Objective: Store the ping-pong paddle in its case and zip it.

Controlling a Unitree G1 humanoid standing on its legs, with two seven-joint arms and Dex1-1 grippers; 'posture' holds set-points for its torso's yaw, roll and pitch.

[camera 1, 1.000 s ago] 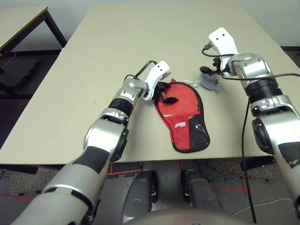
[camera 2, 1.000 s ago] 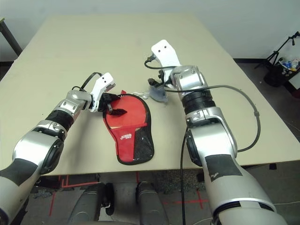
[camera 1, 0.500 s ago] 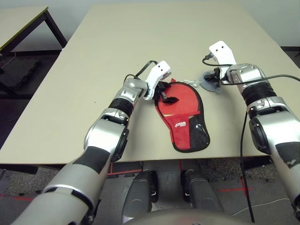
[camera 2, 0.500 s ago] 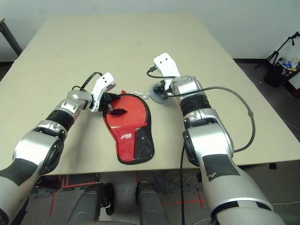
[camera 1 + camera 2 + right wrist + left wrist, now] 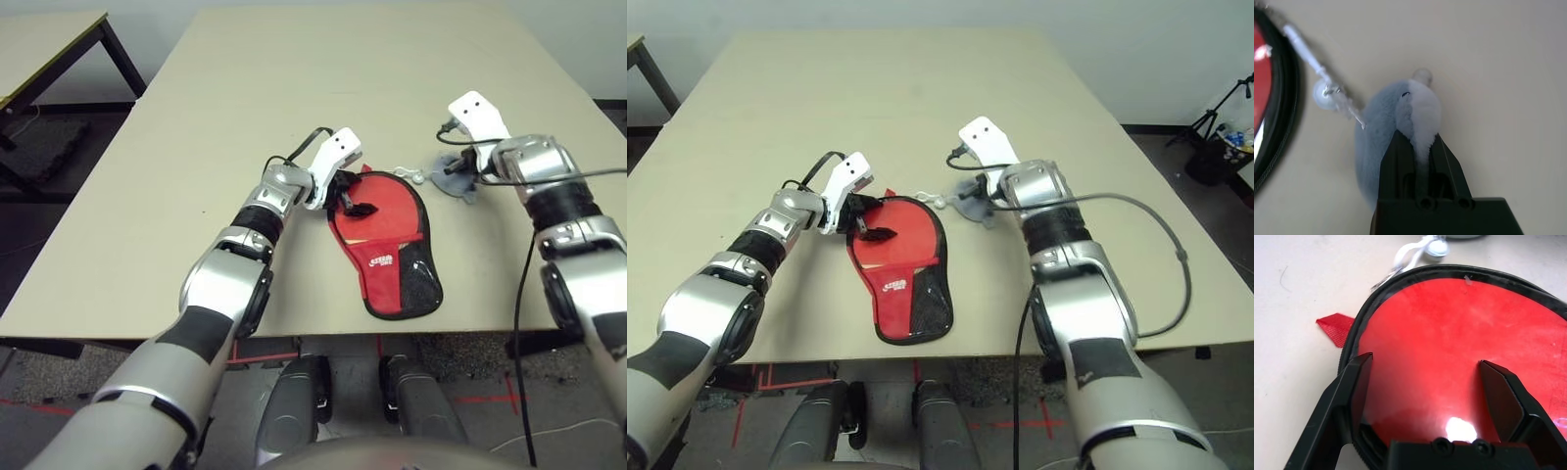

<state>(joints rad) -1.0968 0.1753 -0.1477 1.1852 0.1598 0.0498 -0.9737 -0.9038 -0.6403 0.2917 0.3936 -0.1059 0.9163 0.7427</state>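
Note:
The red case (image 5: 392,274) with black trim lies flat near the table's front edge, its narrow end toward me. Inside its black zip rim at the round end shows a glossy red face (image 5: 1449,347), apparently the ping-pong paddle's rubber; the handle is hidden. My left gripper (image 5: 355,203) stands open over that round end, one finger (image 5: 1354,382) at the rim and the other over the red face. A white cord (image 5: 1327,90) runs from the zipper to a small grey-blue and white plush animal on the table right of the case. My right gripper (image 5: 1417,139) is shut on the plush animal.
A small red fabric tab (image 5: 1334,325) sticks out from under the case's rim. The beige table (image 5: 294,78) stretches bare behind and to the left. Another table (image 5: 49,39) stands at the far left across a gap. The front edge runs just below the case.
My right gripper has come down onto the plush animal and closed on it. The left gripper and the case have stayed put.

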